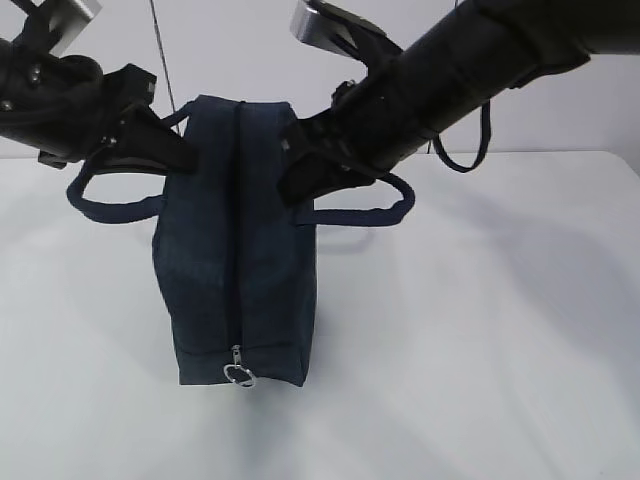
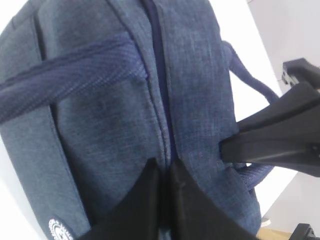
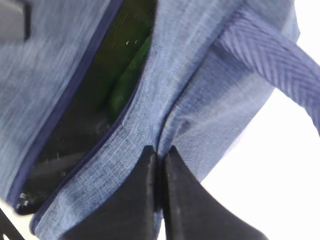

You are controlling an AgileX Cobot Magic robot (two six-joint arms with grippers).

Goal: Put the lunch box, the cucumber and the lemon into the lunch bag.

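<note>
The dark navy lunch bag (image 1: 235, 270) stands end-on on the white table, its metal ring pull (image 1: 238, 375) low at the near end. My left gripper (image 1: 185, 155) (image 2: 164, 167) is shut on a fold of the bag's fabric beside the zipper seam. On the opposite side, my right gripper (image 1: 290, 190) (image 3: 160, 152) is shut on the bag's fabric just outside the opening. Through that open gap the green cucumber (image 3: 127, 80) shows inside the bag. The lunch box and the lemon are hidden.
The bag's two loop handles hang out to the left (image 1: 110, 205) and the right (image 1: 365, 210). White table (image 1: 500, 330) spreads around the bag, with a pale wall behind. A dark cable loop (image 1: 465, 150) hangs from the right arm.
</note>
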